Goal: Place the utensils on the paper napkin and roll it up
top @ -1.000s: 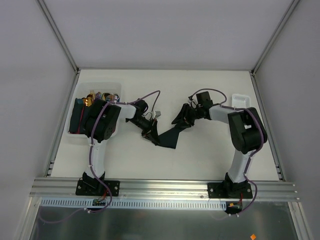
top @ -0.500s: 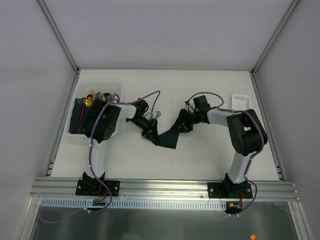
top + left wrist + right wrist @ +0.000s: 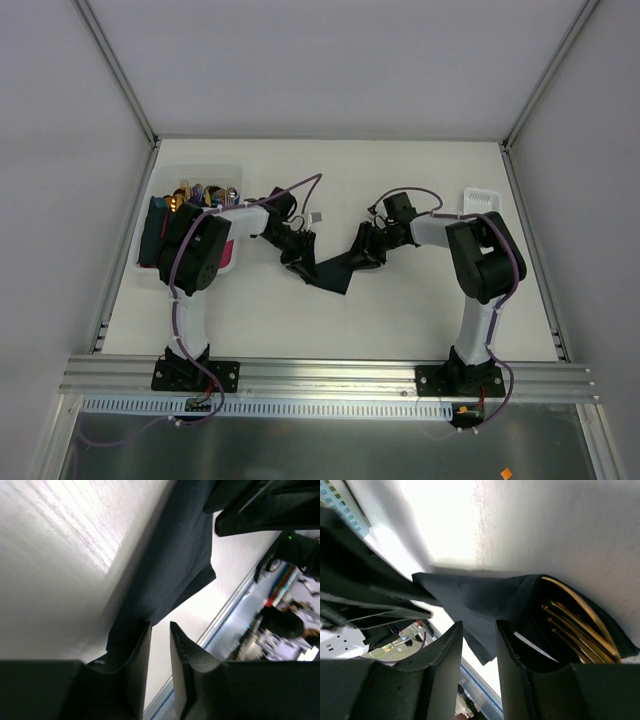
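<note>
The dark navy paper napkin lies folded over at mid-table between my two grippers. In the right wrist view its fold wraps the gold utensils; only the fork tines and a curved gold edge show. My left gripper is low at the napkin's left end. Its jaws stand a narrow gap apart with bare table between them, and the napkin lies just beyond and beside the left finger. My right gripper is at the napkin's right end, its jaws slightly apart over the paper and holding nothing.
A white bin stands at the left with more cutlery, dark napkins and a pink napkin. A small white ribbed tray sits at the right behind my right arm. Metal frame rails border the table.
The napkin's raised right flap has come down and the bundle is narrower. My right gripper moved toward me and lower. My left arm swung, uncovering the pink napkin in the bin.
</note>
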Motion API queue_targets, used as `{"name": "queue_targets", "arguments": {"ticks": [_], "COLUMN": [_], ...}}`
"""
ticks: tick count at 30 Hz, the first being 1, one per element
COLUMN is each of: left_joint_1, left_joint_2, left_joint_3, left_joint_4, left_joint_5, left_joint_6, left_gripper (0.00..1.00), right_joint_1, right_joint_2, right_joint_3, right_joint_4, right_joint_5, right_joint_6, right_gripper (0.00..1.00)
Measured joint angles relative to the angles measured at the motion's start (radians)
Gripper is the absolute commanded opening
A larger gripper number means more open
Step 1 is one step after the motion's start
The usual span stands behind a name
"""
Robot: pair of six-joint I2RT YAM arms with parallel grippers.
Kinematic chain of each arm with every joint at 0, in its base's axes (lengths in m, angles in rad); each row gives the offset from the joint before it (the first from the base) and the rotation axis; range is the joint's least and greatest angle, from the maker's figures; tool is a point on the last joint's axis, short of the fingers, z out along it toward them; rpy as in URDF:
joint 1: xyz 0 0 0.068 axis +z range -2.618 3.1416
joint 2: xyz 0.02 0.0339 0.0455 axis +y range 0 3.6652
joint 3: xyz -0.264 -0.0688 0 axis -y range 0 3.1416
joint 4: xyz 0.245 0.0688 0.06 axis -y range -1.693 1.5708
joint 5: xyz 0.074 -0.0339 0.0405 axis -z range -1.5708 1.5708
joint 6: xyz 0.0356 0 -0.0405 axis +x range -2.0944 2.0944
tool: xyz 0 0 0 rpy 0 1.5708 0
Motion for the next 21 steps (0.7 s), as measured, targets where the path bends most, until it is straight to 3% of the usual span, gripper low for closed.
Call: {"name": "queue_targets", "arguments": {"ticks": [6, 13, 18, 21], "left_joint_1": [0.002, -0.005, -0.058, -0.099], "left_joint_2": [-0.114, -0.105, -0.067, -0.043], "left_joint_3": [0.066, 0.113, 0.172, 0.226], "left_joint_4": [-0.046, -0.093, -0.119, -0.127], "left_joint_5": [-0.164, -0.285, -0.317, -0.309], "left_joint_6": [0.080, 0.179, 0.238, 0.255], "left_gripper": [0.31, 0.37, 0.52, 0.54], "right_joint_1": [0.000, -0.002, -0.002, -0.002], "right_joint_2": [0.011, 0.019, 0.021, 0.021], "right_joint_3": [0.014, 0.025, 0.032, 0.034], "right_joint_4": [-0.019, -0.035, -0.047, -0.054], "right_joint_5": [-0.002, -0.006, -0.004, -0.003], "right_joint_6": [-0.003, -0.006, -0.008, -0.014], "right_gripper": [0.36, 0.36, 0.36, 0.36]}}
